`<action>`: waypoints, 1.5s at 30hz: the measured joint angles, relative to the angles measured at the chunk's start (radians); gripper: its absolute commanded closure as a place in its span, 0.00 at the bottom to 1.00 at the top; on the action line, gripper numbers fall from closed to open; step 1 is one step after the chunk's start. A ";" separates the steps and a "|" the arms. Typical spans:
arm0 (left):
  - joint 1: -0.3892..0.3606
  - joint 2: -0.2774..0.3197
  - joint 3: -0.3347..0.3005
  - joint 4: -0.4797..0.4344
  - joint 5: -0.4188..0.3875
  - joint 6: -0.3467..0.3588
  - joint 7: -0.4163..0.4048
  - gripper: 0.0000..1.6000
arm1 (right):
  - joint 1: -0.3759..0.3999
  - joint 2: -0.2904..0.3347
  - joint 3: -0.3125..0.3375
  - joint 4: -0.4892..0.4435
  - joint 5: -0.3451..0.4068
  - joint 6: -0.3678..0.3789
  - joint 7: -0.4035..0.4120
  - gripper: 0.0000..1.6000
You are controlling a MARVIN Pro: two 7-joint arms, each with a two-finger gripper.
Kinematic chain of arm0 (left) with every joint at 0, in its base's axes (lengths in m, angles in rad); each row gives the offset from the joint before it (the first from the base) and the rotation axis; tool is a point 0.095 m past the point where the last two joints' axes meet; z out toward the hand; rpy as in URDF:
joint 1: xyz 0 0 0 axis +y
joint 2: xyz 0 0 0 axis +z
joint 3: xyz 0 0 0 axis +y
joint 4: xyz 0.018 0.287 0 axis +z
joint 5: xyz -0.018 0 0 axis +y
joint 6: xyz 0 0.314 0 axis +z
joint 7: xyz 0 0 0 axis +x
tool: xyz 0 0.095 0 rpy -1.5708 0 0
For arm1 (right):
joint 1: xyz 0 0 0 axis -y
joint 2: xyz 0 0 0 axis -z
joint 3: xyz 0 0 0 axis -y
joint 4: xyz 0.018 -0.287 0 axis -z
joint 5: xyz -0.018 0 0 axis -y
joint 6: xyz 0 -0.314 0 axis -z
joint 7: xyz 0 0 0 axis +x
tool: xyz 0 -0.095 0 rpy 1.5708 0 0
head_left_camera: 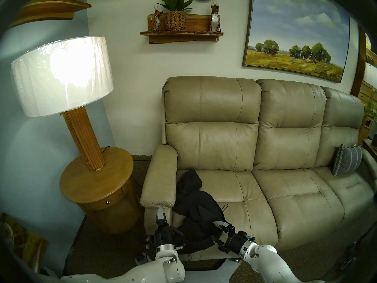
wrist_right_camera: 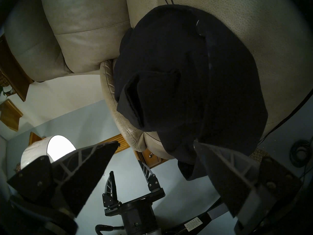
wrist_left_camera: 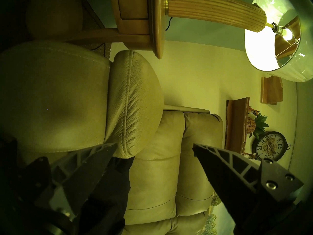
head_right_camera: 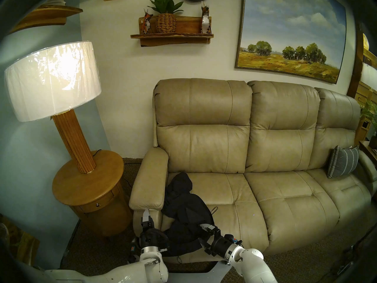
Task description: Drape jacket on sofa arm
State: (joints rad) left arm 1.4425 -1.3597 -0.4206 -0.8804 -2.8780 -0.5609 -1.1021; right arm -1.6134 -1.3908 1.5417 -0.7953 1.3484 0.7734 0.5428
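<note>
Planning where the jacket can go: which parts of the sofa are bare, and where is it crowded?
The sofa arm top is bare, between the round side table and the seat. The middle cushion is bare too. Crowded: the seat beside the arm, where the jacket lies heaped and both open grippers wait, and the far corner with the striped pillow.

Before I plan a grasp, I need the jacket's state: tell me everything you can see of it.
The jacket is matte black soft fabric, hooded, with a thin drawcord trailing onto the seat. It lies crumpled on the sofa's leftmost seat cushion, hood toward the backrest, pressed against the inner side of the sofa arm, its lower part spilling over the cushion's front edge. Nothing grips it: the right gripper, open, sits at its front fold; contact is unclear.
</note>
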 measured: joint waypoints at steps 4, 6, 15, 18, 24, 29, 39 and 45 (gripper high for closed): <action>-0.010 0.009 0.041 -0.007 -0.004 0.025 0.027 0.00 | 0.000 0.000 0.000 0.001 0.000 0.000 0.000 0.00; -0.017 0.014 0.062 -0.012 -0.004 0.041 0.050 0.00 | 0.000 0.000 0.000 0.001 0.000 0.000 0.000 0.00; -0.010 0.039 0.036 -0.063 -0.004 0.088 0.178 0.00 | 0.000 0.000 0.000 0.002 0.000 0.000 0.000 0.00; -0.004 0.050 0.027 -0.085 -0.004 0.092 0.216 0.00 | 0.000 0.000 0.000 0.002 0.000 0.000 0.000 0.00; 0.003 0.053 0.012 -0.094 -0.004 0.115 0.296 0.00 | 0.000 0.000 0.000 0.002 0.000 0.000 0.000 0.00; -0.002 0.032 -0.010 -0.059 -0.004 0.086 0.291 0.00 | 0.000 0.000 0.000 0.002 0.000 0.000 0.000 0.00; -0.014 0.002 -0.069 0.012 -0.004 0.050 0.258 0.00 | 0.000 0.000 0.000 0.002 0.000 0.000 0.000 0.00; -0.015 -0.008 -0.080 0.016 -0.004 0.049 0.253 0.00 | 0.000 0.000 0.000 0.002 0.000 0.000 0.000 0.00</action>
State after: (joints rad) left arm 1.4275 -1.3681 -0.5011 -0.8648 -2.8823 -0.5122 -0.8487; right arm -1.6135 -1.3908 1.5419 -0.7933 1.3481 0.7734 0.5429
